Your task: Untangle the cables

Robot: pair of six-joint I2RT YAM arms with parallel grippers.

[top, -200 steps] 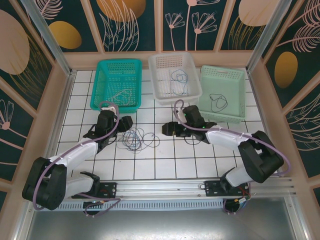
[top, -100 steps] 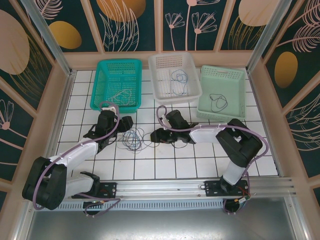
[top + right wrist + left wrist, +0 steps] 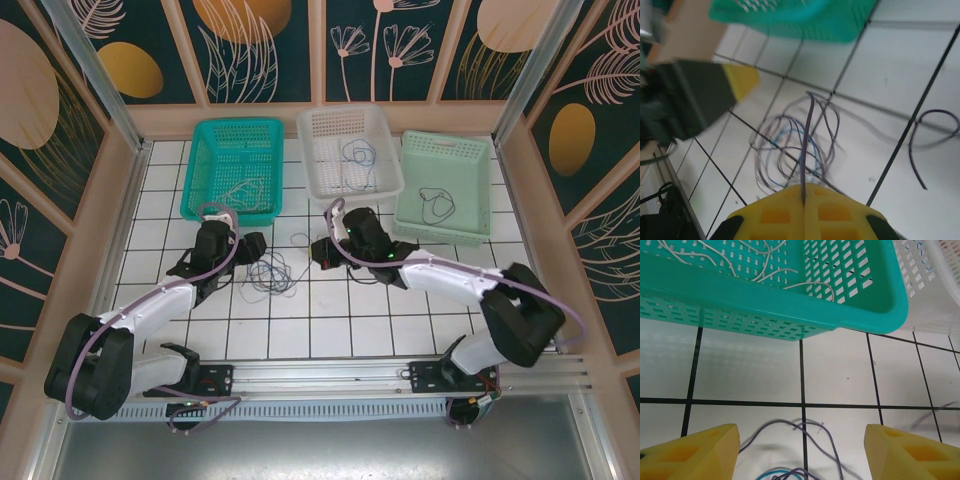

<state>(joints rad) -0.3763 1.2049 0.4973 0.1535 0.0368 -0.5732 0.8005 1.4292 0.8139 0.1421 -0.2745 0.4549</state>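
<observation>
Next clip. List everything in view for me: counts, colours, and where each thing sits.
teal basket: one, teal, far left of the table, with a grey-white cable inside
white basket: one, white, far middle, with a bluish-grey cable inside
green basket: one, pale green, far right, with a black cable inside
cable tangle: one heap, purple-grey and blue strands, on the tiles between the grippers
table: one, white tiles with dark lines
left gripper: one, yellow fingertips, open, at the tangle's left edge
right gripper: one, yellow fingertips, shut on a purple-grey strand from the tangle
</observation>
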